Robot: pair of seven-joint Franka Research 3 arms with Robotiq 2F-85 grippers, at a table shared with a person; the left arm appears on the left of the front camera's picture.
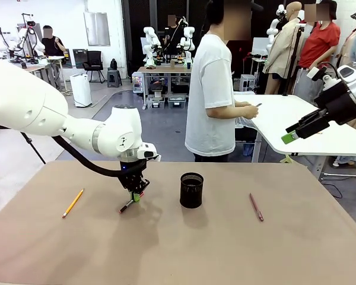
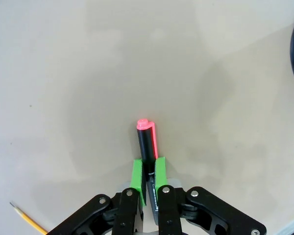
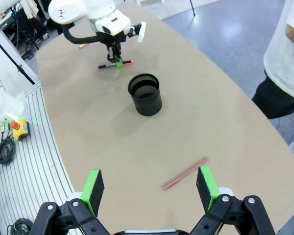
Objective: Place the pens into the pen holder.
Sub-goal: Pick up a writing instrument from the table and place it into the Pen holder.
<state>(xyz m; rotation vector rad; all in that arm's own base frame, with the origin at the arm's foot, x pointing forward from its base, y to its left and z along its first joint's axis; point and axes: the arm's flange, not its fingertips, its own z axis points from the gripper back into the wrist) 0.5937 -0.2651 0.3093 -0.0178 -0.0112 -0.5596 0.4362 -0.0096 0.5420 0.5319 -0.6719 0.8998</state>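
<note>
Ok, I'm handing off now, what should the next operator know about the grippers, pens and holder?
Left gripper shut on the dark pen, low at the table, left of the pen holder.
Right gripper open, raised at the right, holding nothing.
Yellow pencil lies far left; reddish-brown pen lies right of the holder.
Holder looks empty: all three pens remain to go in.

The dark pen (image 1: pixel 127 206) with red tips lies slanted on the table (image 1: pixel 225 249), pinched near its middle by my left gripper (image 1: pixel 136 196), just left of the pen holder (image 1: pixel 191 190), a black mesh cup standing upright. My yellow-orange pencil (image 1: pixel 73 202) lies flat farther left, and the reddish-brown pen (image 1: pixel 256 207) lies flat to the holder's right.
</note>
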